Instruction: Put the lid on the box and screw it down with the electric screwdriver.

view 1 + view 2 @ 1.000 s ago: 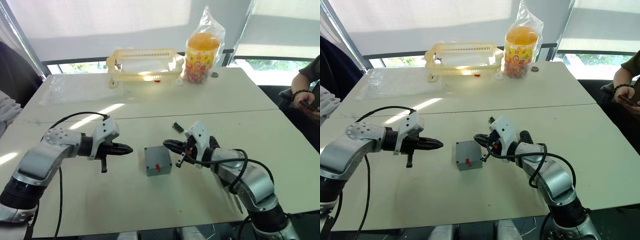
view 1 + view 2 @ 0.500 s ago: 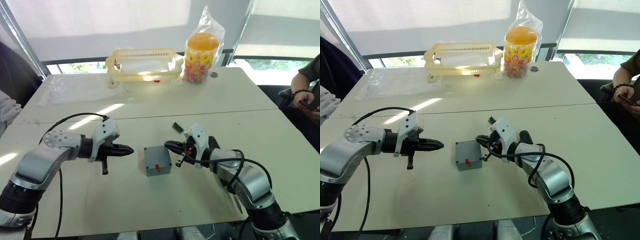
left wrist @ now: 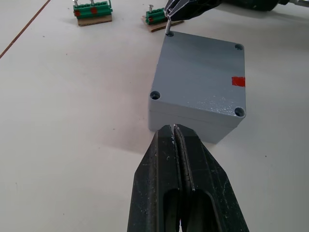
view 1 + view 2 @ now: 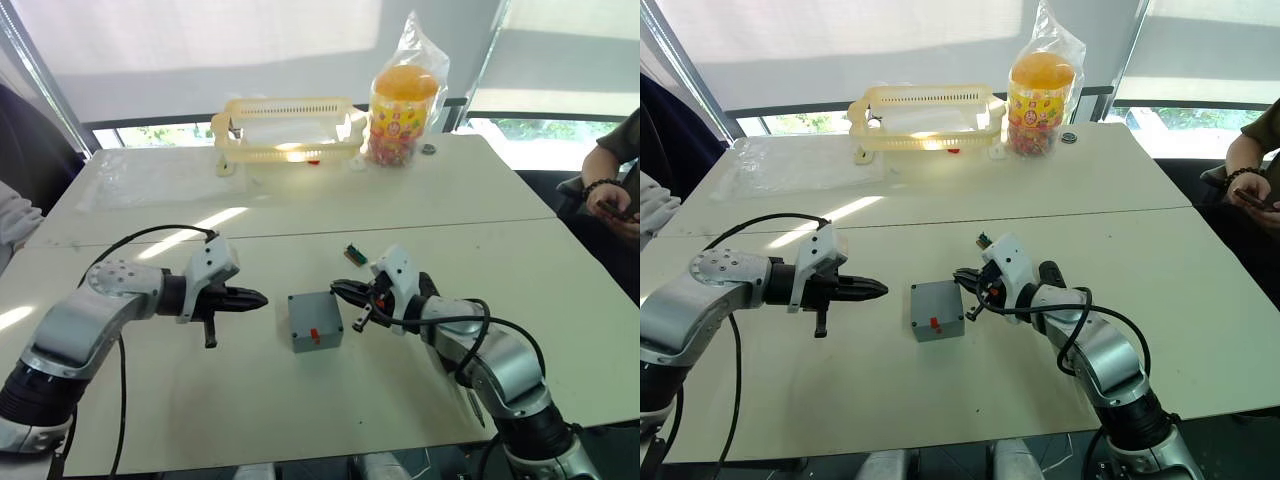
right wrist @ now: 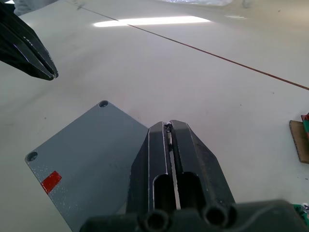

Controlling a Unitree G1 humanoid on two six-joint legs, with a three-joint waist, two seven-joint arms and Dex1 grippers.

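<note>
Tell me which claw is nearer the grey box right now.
Right. The right claw holds a screw at the corner of the lid on the grey box; the left claw hangs shut, apart, off its opposite side.

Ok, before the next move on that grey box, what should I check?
1. Flat square grey plastic lid seated flush on small grey plastic box: ok.
2. Right end effector gripping small metal screw: ok.
3. Screw tip at the lid's corner hole: ok.
4. Screw standing straight in the hole: cannot tell.
5. Other three corner holes filled: not ok, they look empty.
6. Left end effector off the box: ok, shut, holding nothing.
</note>
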